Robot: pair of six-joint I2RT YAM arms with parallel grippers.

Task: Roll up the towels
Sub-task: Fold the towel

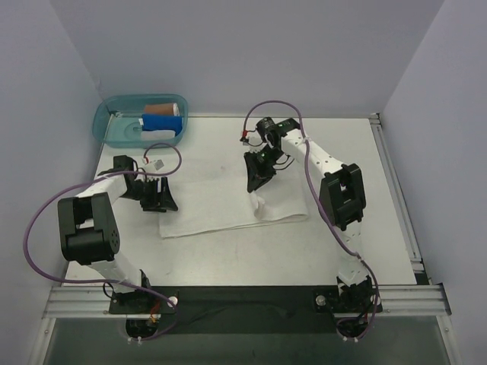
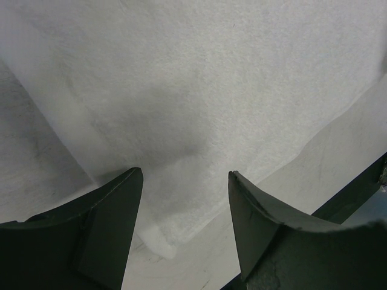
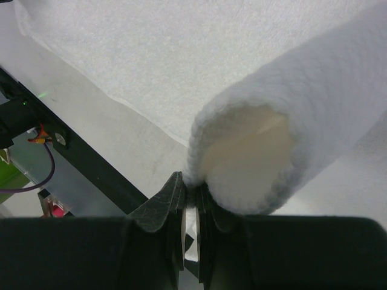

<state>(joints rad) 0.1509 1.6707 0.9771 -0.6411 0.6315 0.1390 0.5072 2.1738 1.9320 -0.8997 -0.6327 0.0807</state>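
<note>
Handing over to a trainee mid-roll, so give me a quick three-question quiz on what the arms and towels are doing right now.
1. True or false: the left gripper is shut on the white towel.
2. What does the right gripper pinch? A) a cable B) the white towel's curled edge C) nothing
3. Fill in: the blue towel lies in the ___.
Key: 1 false, its jaws stand open over the towel. 2 B. 3 blue plastic bin.

Robot lab cell: blank partition walls (image 1: 228, 53) around a table (image 1: 251, 258) bearing bolted arms (image 1: 87, 228).
</note>
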